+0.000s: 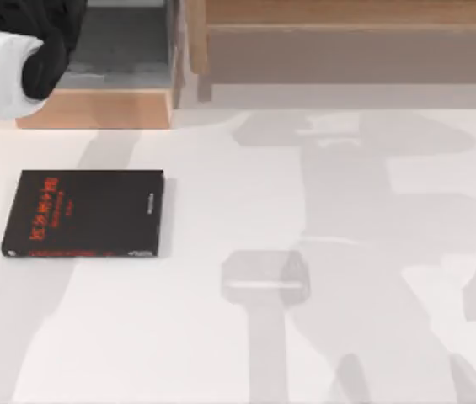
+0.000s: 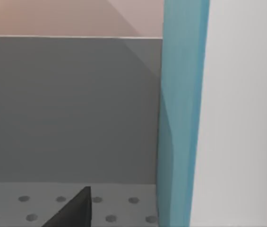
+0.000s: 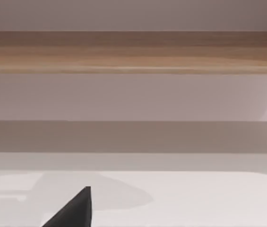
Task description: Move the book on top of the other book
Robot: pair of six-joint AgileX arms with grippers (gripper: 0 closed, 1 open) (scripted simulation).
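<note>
The other book [image 1: 83,213], black with red lettering, lies flat on the white table at the left. The book [image 2: 180,113] appears in the left wrist view as an upright teal-blue strip close to the camera, with a white surface beside it and a grey wall behind. My left arm [image 1: 27,50] is at the far left back corner of the top view, over a grey recess. A dark tip of the left gripper [image 2: 72,210] sits beside the teal strip. A dark tip of the right gripper [image 3: 72,210] hangs over bare white table.
A wooden shelf unit [image 1: 347,34] runs along the back of the table, with a grey compartment [image 1: 120,50] at its left. In the left wrist view a grey perforated floor [image 2: 124,203] lies under the teal book. Arm shadows fall across the table's middle and right.
</note>
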